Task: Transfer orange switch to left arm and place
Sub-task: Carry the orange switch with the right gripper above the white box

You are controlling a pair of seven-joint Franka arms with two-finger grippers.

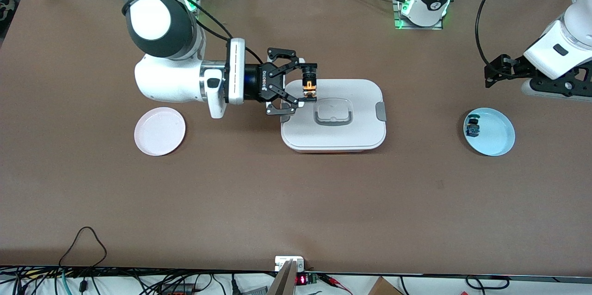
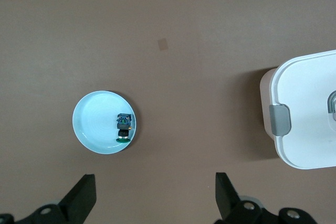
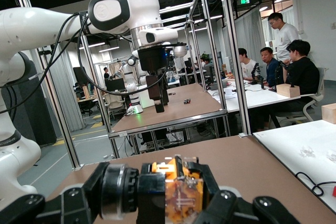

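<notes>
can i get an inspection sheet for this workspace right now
surface: brown table, white box in the middle
job's things: orange switch held over the white box
clutter: pink plate; blue plate holding a blue-and-black switch
grippers: right gripper shut on the switch; left gripper open, waiting above the table beside the blue plate
cables: black cable near the camera edge
surroundings: people at desks

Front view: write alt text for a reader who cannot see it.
The right pincer holds the orange switch over the white box. The open left pincer waits above the table near a blue plate holding a blue-and-black switch.
</notes>
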